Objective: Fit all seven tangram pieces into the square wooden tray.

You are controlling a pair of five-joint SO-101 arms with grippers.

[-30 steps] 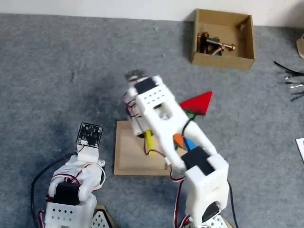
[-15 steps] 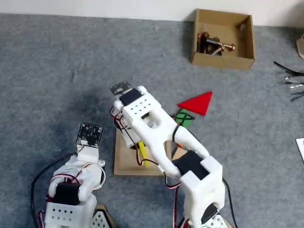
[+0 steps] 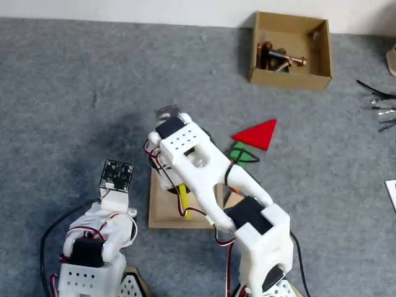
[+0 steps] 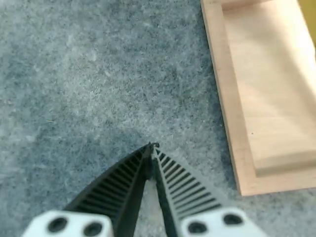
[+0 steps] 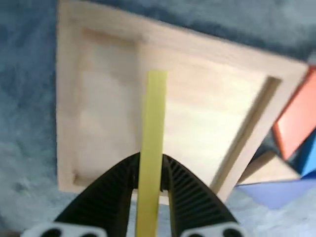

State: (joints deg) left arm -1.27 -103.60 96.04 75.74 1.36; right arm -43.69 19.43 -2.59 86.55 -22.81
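Note:
The square wooden tray [image 5: 98,103] lies under my right gripper [image 5: 150,159], which is shut on a thin yellow piece [image 5: 154,113] held edge-on above the tray floor. In the high view the yellow piece [image 3: 184,199] shows beneath the right arm, over the tray [image 3: 162,213]. An orange piece [image 5: 296,121] and a blue piece [image 5: 281,191] lie just outside one tray edge. A red triangle [image 3: 257,133] and a green piece [image 3: 238,154] rest on the carpet beyond the tray. My left gripper [image 4: 150,146] is shut and holds nothing, low over the carpet beside the tray [image 4: 256,98].
A cardboard box [image 3: 289,51] with metal parts stands at the far right of the grey carpet. Cables [image 3: 380,102] lie at the right edge. The left arm [image 3: 99,238] sits at the near left.
The right arm swung left over the tray with the yellow piece, uncovering the green piece beside the red triangle. The left arm has not moved.

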